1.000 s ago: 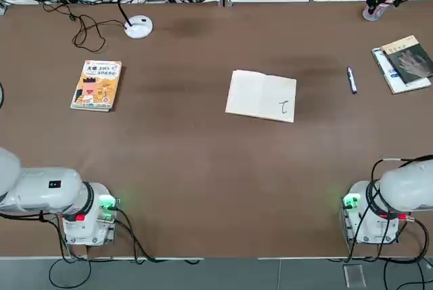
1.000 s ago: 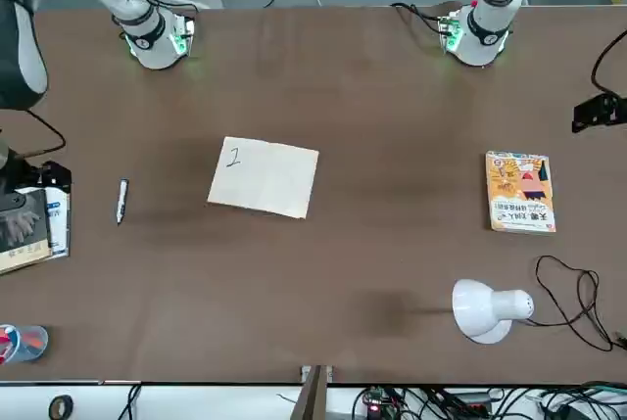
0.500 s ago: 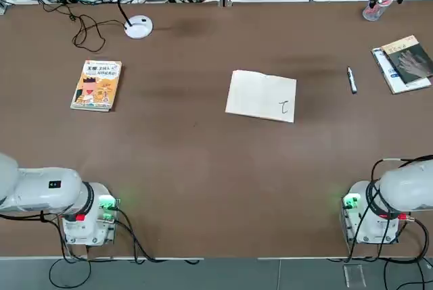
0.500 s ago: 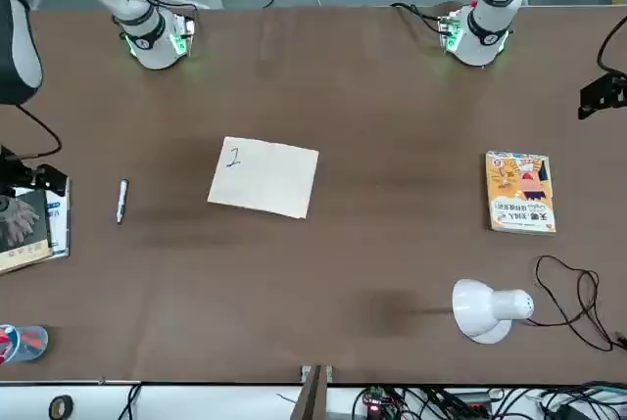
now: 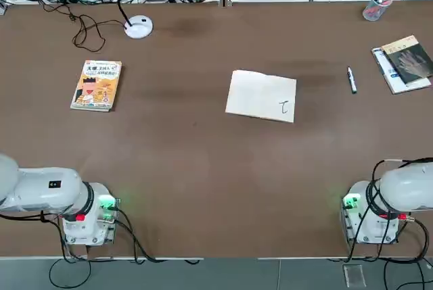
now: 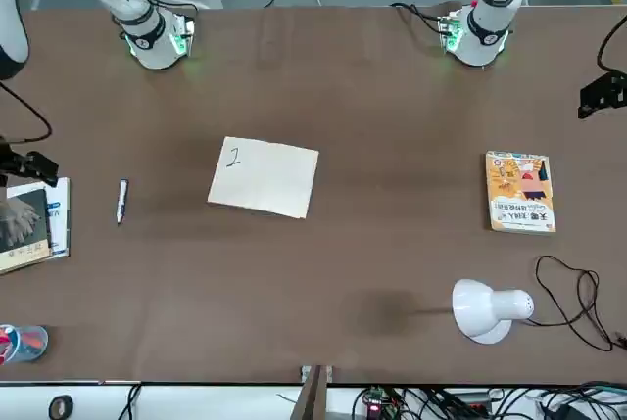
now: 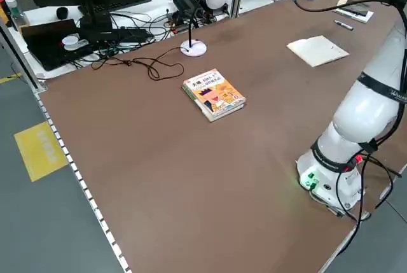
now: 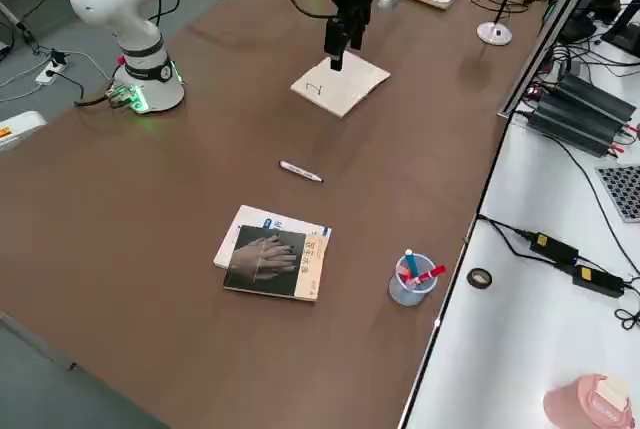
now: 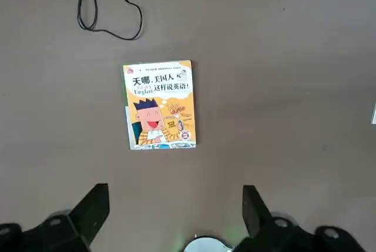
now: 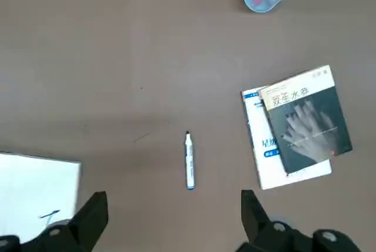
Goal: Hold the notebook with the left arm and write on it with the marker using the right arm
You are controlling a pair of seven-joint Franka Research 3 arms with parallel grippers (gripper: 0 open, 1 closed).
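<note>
The cream notebook lies open in the middle of the table, with a small pen stroke near one corner. The marker lies on the bare table to its right, between it and a dark book. My right gripper hangs high above the marker, open and empty; it shows at the left edge of the front view. My left gripper is also open and empty, high over the left side of the table and far from the notebook, at the front view's right edge.
An orange-yellow illustrated book lies at the left. Behind it stand a white desk lamp and a looped cable. A dark-covered book and a cup of pens sit at the far right.
Both grippers have drifted outward toward the picture edges, the right one toward the far right corner in the top view. The notebook and the marker have not moved.
</note>
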